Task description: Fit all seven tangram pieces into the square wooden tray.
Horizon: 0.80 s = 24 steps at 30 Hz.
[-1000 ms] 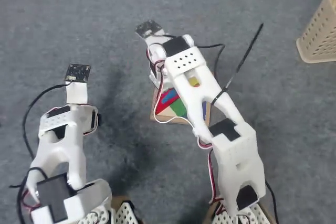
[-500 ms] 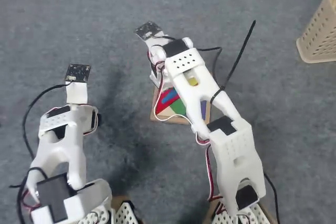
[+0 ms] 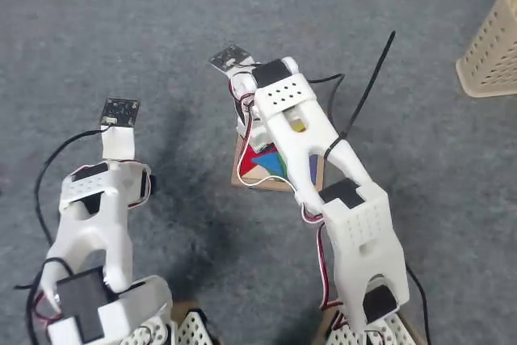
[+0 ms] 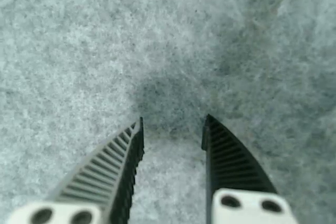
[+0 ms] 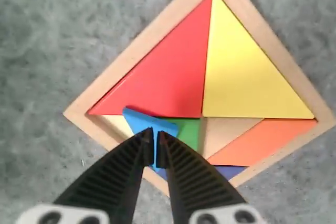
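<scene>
The square wooden tray (image 5: 137, 52) holds a large red triangle (image 5: 163, 77), a large yellow triangle (image 5: 241, 77), an orange piece (image 5: 257, 137), a green piece (image 5: 190, 132) and a purple piece (image 5: 228, 171). My right gripper (image 5: 154, 136) is shut on a blue triangle (image 5: 144, 123) that stands tilted over the green piece and a bare patch of tray floor. In the high view the right arm (image 3: 291, 111) hangs over the tray (image 3: 317, 177), with the blue triangle (image 3: 271, 164) beneath it. My left gripper (image 4: 173, 124) is open above bare carpet.
Grey carpet (image 3: 161, 54) covers the whole table. A beige perforated basket (image 3: 493, 46) stands at the far right edge. The left arm (image 3: 105, 191) is well to the left of the tray. A black cable (image 3: 367, 86) sticks up from the right arm.
The right wrist has turned slightly, and the blue triangle has swung across the green piece, which it now largely covers from above. The left arm has not moved.
</scene>
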Each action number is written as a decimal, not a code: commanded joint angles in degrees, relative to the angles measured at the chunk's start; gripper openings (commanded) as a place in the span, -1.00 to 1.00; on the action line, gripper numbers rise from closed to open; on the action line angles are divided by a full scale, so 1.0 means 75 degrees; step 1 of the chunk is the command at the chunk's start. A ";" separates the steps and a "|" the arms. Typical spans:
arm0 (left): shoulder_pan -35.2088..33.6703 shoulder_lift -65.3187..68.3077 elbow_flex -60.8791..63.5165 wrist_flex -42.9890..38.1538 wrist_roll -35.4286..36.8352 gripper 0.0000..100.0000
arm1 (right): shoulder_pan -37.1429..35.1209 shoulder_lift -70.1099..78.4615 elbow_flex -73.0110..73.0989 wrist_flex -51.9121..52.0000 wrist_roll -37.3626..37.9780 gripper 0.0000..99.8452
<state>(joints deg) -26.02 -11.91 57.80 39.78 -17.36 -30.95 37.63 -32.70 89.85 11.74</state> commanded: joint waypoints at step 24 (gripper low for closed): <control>0.0012 -0.0410 -0.0029 -0.0129 -0.0070 -0.65 | 0.0709 -0.4249 0.6001 -0.4308 -0.0668 -0.99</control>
<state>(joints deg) -26.02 -11.91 57.80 39.78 -17.36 -26.73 10.37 10.81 60.48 5.85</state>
